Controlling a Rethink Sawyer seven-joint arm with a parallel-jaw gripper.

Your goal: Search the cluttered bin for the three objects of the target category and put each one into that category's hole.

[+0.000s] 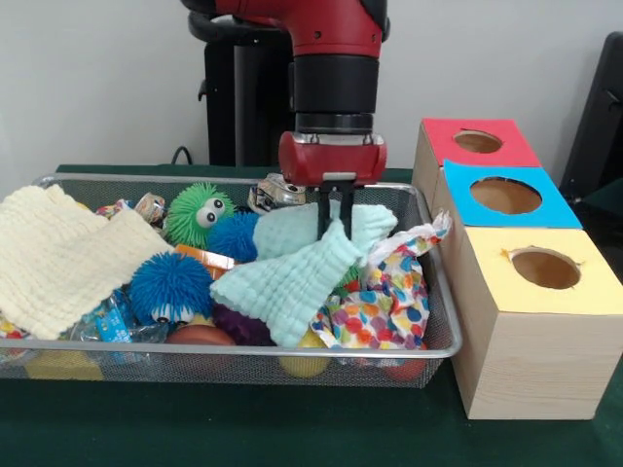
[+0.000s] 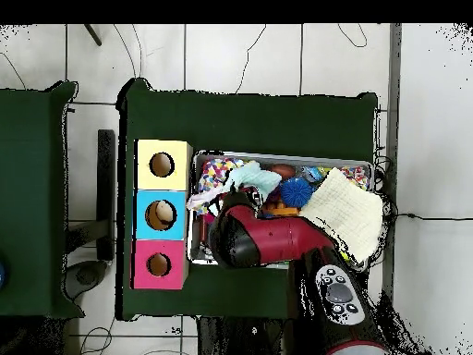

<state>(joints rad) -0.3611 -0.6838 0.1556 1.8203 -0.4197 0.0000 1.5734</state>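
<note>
The wire mesh bin (image 1: 243, 352) is full of clutter and also shows in the overhead view (image 2: 277, 155). My gripper (image 1: 334, 216) stands over the bin's right part, shut on a raised fold of a pale green cloth (image 1: 292, 277). In the overhead view my arm (image 2: 268, 240) hides the gripper. The hole (image 1: 478, 142) in the red-topped box lies to the right of the bin at the far end of the box row; it also shows in the overhead view (image 2: 158, 265).
The bin holds a cream cloth (image 1: 58, 258), a green spiky ball (image 1: 198, 212), two blue spiky balls (image 1: 170, 287), a polka-dot cloth (image 1: 384, 302) and foil packets (image 1: 275, 193). A blue-topped box (image 1: 505, 196) and a yellow-topped box (image 1: 545, 268) stand next to the red one.
</note>
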